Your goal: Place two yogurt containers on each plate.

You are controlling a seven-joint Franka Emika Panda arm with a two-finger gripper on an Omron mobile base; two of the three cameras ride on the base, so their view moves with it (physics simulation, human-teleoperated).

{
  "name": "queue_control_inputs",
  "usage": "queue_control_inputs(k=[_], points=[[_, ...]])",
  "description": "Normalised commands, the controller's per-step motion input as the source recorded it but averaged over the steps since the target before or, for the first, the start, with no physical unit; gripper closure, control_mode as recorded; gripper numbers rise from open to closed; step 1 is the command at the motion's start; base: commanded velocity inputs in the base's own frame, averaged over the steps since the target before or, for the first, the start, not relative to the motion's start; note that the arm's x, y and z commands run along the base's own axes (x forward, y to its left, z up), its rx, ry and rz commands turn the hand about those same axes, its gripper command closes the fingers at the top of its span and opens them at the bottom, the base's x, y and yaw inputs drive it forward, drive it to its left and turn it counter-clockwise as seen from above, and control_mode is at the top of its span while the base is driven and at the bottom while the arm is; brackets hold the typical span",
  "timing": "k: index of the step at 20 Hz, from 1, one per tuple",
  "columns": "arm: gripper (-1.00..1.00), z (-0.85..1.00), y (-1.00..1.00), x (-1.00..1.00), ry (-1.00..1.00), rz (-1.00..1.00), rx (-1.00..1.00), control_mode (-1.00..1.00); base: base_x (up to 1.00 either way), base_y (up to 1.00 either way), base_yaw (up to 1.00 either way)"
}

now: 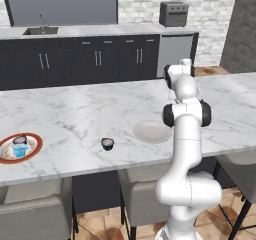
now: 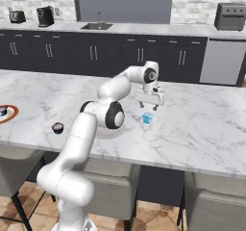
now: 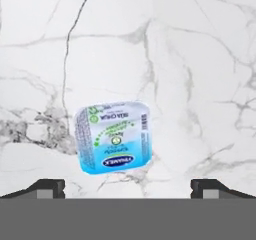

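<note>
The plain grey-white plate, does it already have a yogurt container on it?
No, the plain plate lies bare on the marble counter, with no container on it.

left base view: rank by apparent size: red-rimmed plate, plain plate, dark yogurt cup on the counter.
1-2. red-rimmed plate and plain plate: look about alike; the plain one is partly behind the arm, so no ranking.
3. dark yogurt cup: clearly smallest.

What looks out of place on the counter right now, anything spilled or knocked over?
Nothing is spilled or tipped. Two cups sit off any plate: a light blue yogurt container below the open gripper, and a dark yogurt container alone on the marble. The grey-white plate holds nothing visible.
</note>
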Motion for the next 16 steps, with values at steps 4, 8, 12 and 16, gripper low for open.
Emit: queue_control_inputs(k=[4,8,12,16], points=[[-1.0,-0.57,0.0,-0.98,-0.11,0.0,0.05,-1.0,0.0,0.0,0.0],[-1.0,-0.43,0.22,-1.0,-0.29,0.0,0.01,-1.0,0.0,0.0,0.0],[-1.0,0.4,0.1,-0.27,-0.19,0.0,0.0,-1.0,0.0,0.0,0.0],[-1.0,0.23,0.21,0.07,0.0,-0.06,0.0,-1.0,0.0,0.0,0.0]])
